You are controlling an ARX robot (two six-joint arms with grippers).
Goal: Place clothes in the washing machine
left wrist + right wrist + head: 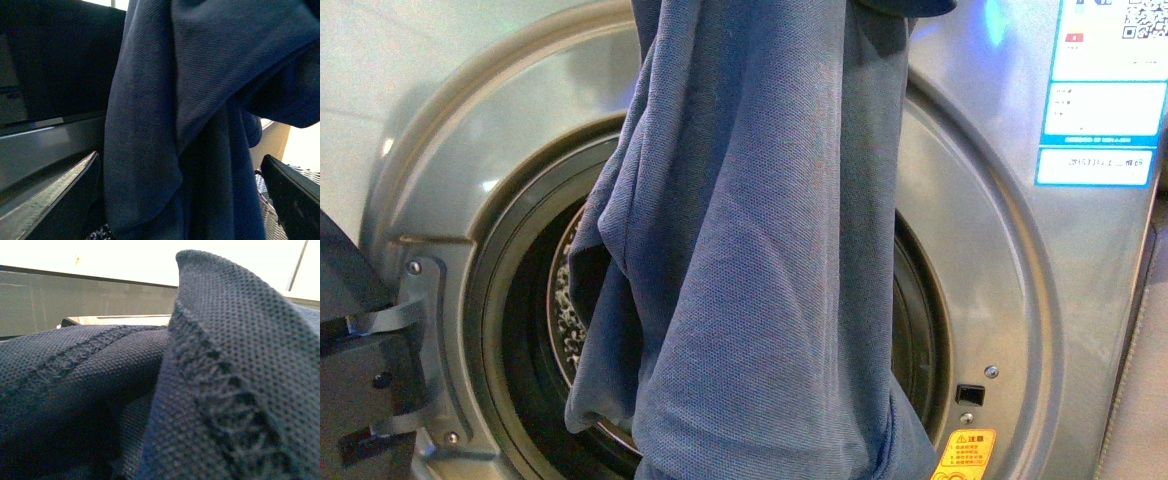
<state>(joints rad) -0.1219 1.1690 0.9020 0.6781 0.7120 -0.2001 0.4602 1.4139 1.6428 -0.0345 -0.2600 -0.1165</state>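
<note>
The clothes (pixel 760 250), slate-blue fine-knit fabric, hang from above the front view's top edge. They drape across the round opening of the silver-grey washing machine (pixel 980 300), hiding most of it. A strip of the perforated drum (pixel 565 300) shows left of the fabric. In the left wrist view my left gripper (pixel 180 200) is open, its fingers (pixel 60 195) wide apart, with the clothes (pixel 165 125) hanging between them. In the right wrist view the clothes (pixel 225 390) fill the picture and hide my right gripper's fingers, which are shut on the fabric.
The machine's open door and hinge (pixel 380 340) stand at the left of the opening. Blue-white labels (pixel 1105 90) and a yellow warning sticker (pixel 965 455) sit on the right of the machine's face. A pale mesh surface (pixel 272 200) shows beside the left gripper.
</note>
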